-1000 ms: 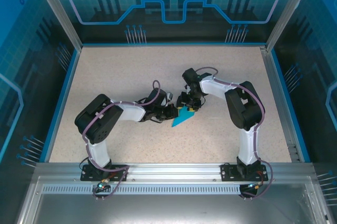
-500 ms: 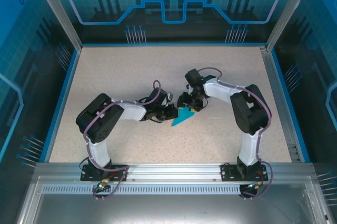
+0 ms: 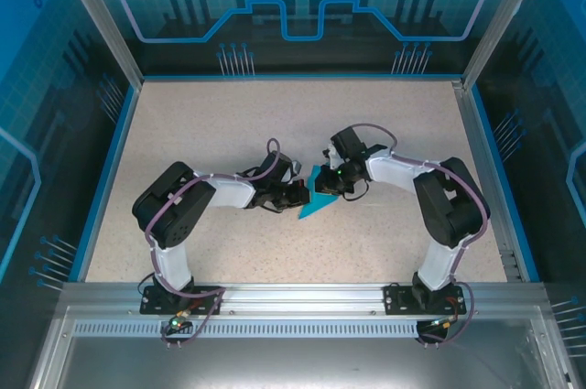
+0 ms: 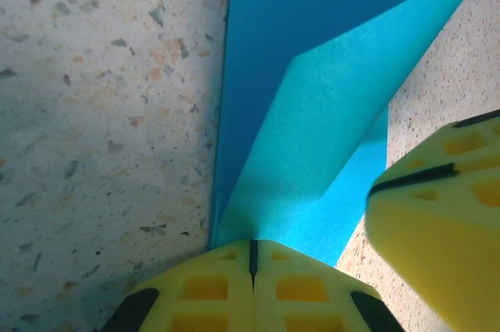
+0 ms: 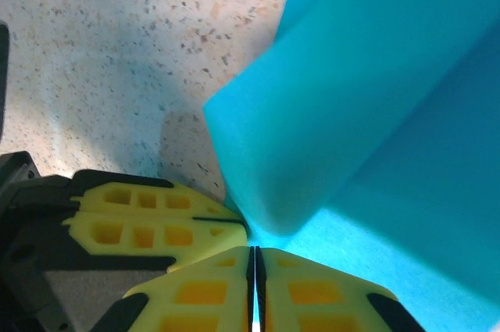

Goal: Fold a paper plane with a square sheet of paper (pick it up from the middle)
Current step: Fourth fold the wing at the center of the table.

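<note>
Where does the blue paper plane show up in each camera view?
Top external: the paper plane sits near the middle of the table.
Left wrist: the paper plane takes the upper centre and right, pinched below by the left gripper.
Right wrist: the paper plane takes the right half, with the right gripper above it at the bottom.
Shared landmark: the table's speckled surface under it.

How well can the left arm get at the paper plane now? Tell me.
Probably yes: the left gripper looks shut on the paper plane at its edge, nothing between; the right gripper is above it, holding nothing.
</note>
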Tool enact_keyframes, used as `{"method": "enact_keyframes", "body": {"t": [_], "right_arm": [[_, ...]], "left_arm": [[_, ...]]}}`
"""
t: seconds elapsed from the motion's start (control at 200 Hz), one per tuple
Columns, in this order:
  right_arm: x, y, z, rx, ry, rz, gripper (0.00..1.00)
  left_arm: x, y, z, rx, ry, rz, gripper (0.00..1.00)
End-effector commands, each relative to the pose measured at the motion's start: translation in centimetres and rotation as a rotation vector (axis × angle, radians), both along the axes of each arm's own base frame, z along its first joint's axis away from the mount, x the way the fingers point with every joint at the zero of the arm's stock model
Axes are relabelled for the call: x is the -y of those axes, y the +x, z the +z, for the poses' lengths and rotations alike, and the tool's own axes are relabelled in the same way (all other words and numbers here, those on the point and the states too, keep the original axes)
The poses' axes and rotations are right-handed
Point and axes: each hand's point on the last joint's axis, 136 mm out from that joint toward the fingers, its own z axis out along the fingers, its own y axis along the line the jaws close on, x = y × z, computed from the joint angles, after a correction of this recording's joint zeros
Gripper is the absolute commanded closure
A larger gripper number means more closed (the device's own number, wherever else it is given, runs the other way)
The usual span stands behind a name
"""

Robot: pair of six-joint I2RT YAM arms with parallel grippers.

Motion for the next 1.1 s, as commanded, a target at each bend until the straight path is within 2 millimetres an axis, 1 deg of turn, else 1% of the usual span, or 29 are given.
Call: {"method": "enact_keyframes", "body": {"t": [0.0,0.075,0.16,0.335,0.49,0.705,0.785,0.855,0.985,1.055,1.09], "right_arm": [[-1.3,0.5,-0.1,0.008,0.087,0.044,0.90],[-1.2,0.4,-0.4,0.002,0.076,0.046,0.90],[-0.8,0.4,-1.3,-0.018,0.052,0.040,0.90],[0.2,1.1,-2.9,-0.045,0.021,0.012,0.90],[1.5,2.5,-3.3,-0.029,0.015,-0.013,0.91],[3.6,4.8,-3.6,-0.019,0.014,-0.052,0.90],[4.1,5.6,-3.4,-0.007,0.025,-0.068,0.90],[4.0,5.8,-2.7,0.007,0.035,-0.067,0.90],[3.3,5.7,-0.5,0.056,0.078,-0.052,0.90],[2.6,5.3,0.6,0.082,0.100,-0.031,0.90],[2.2,4.9,0.8,0.085,0.105,-0.019,0.90]], "left_arm": [[-2.2,-1.4,-3.4,-0.093,0.122,0.018,0.96],[-2.2,-1.4,-3.3,-0.093,0.123,0.018,0.96],[-2.2,-1.4,-3.4,-0.098,0.127,0.018,0.96],[-2.3,-1.6,-3.5,-0.113,0.137,0.014,0.97],[-2.4,-1.9,-3.8,-0.131,0.146,0.008,0.97],[-3.1,-3.0,-4.5,-0.158,0.170,-0.005,0.97],[-3.1,-3.1,-4.6,-0.159,0.168,-0.007,0.98],[-3.0,-3.0,-4.6,-0.158,0.163,-0.011,0.98],[-3.0,-3.0,-4.5,-0.152,0.167,-0.019,0.98],[-2.9,-2.9,-4.4,-0.149,0.167,-0.020,0.98],[-2.9,-2.9,-4.3,-0.149,0.166,-0.021,0.98]]}}
